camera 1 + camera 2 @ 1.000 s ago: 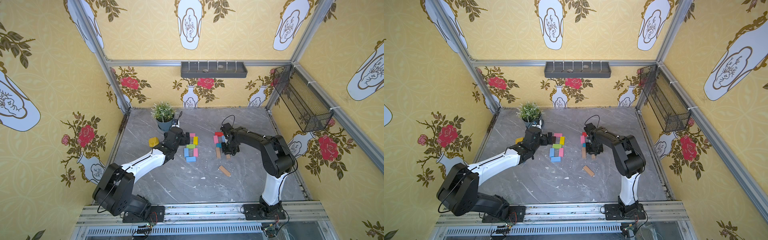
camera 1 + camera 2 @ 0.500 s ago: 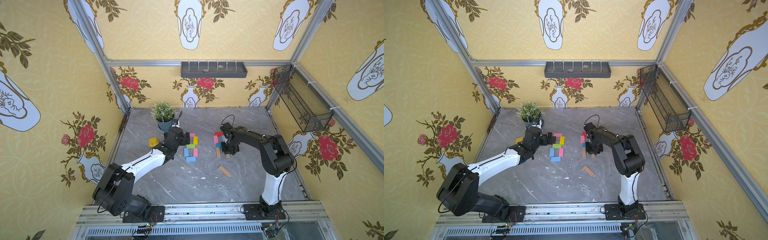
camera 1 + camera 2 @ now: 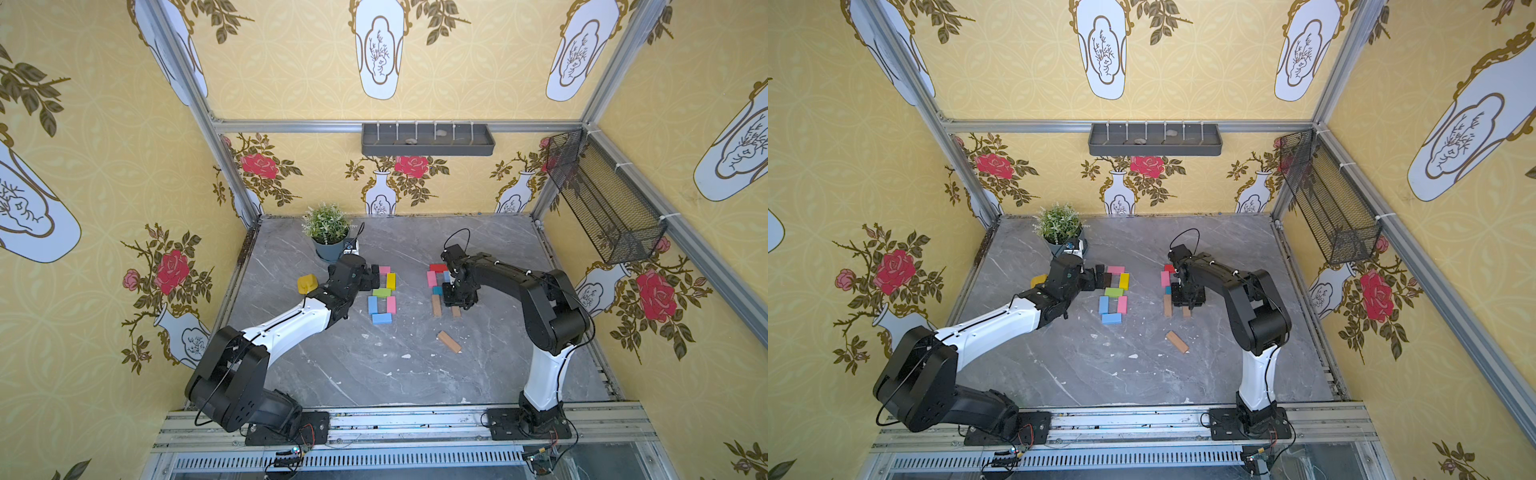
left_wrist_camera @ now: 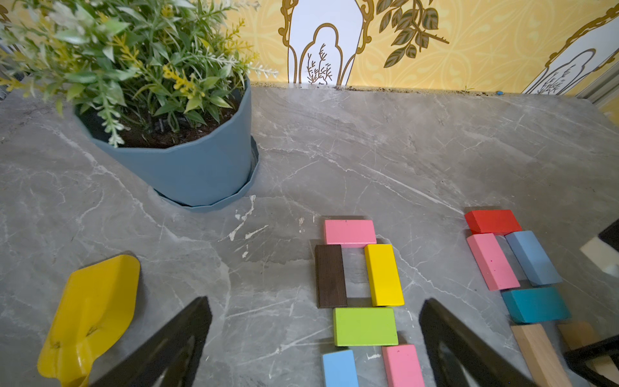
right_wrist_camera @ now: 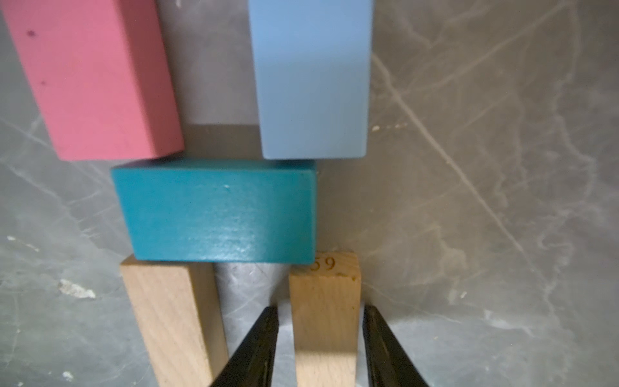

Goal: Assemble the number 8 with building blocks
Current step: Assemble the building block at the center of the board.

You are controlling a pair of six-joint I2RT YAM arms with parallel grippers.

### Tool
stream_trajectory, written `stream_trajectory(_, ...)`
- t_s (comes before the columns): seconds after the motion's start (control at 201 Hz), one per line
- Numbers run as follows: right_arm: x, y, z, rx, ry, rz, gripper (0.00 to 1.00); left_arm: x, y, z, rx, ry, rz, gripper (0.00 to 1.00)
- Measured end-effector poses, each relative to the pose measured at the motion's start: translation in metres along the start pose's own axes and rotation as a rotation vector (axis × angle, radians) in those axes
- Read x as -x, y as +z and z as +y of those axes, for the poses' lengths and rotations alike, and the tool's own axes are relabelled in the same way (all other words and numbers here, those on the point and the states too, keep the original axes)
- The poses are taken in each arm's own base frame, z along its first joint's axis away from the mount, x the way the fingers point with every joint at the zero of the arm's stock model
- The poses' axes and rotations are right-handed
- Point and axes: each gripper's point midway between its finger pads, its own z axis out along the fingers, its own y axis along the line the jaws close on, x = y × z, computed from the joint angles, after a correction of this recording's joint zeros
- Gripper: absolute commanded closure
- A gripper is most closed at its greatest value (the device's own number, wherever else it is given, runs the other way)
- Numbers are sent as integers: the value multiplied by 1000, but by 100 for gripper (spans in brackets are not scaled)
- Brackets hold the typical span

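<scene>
Two groups of building blocks lie flat on the marble table. The left group (image 3: 382, 292) has pink, dark brown, yellow, green and blue blocks. My left gripper (image 4: 315, 303) hovers open over its dark brown block (image 4: 331, 275), holding nothing. The right group has a red block (image 3: 437, 267), a pink block (image 5: 93, 77), a light blue block (image 5: 313, 77), a teal block (image 5: 217, 211) and two tan blocks. My right gripper (image 5: 321, 310) straddles the right tan block (image 5: 325, 288), which rests on the table with a thin gap at each jaw. A loose tan block (image 3: 449, 341) lies nearer the front.
A potted plant (image 3: 328, 237) stands at the back left, just behind my left gripper. A yellow scoop (image 4: 90, 315) lies left of the left group. A wire basket (image 3: 602, 208) hangs on the right wall and a grey shelf (image 3: 428, 139) on the back wall.
My right gripper's jaws have parted from the tan block and let it go. Both arms have stayed in place.
</scene>
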Motion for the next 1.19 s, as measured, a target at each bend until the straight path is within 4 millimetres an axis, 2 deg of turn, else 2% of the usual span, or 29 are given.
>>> stream_trajectory(0.154, 8, -20, 3, 22, 23, -55, 45, 0, 0, 0, 0, 0, 0, 0)
stream_trajectory(0.343, 6, -58, 6, 58, 63, -126, 39, 0, 0, 0, 0, 0, 0, 0)
stream_trajectory(0.378, 3, -65, 7, 71, 78, -135, 30, 0, 0, 0, 0, 0, 0, 0)
stream_trajectory(0.443, -6, -73, 6, 82, 116, -131, 23, 0, 0, 0, 0, 0, 0, 0)
stream_trajectory(0.533, -25, -79, 5, 93, 182, -111, 0, 0, 0, 0, -1, -1, 0, 0)
stream_trajectory(0.687, -62, -85, 12, 95, 291, -74, 3, 0, 0, 0, -1, -8, 1, 0)
stream_trajectory(0.831, -91, -77, 18, 53, 396, -21, 2, 0, 0, -1, -8, -15, 2, 0)
stream_trajectory(1.195, -128, -49, 26, -45, 586, 58, 2, 0, 0, -1, -8, -15, 3, 0)
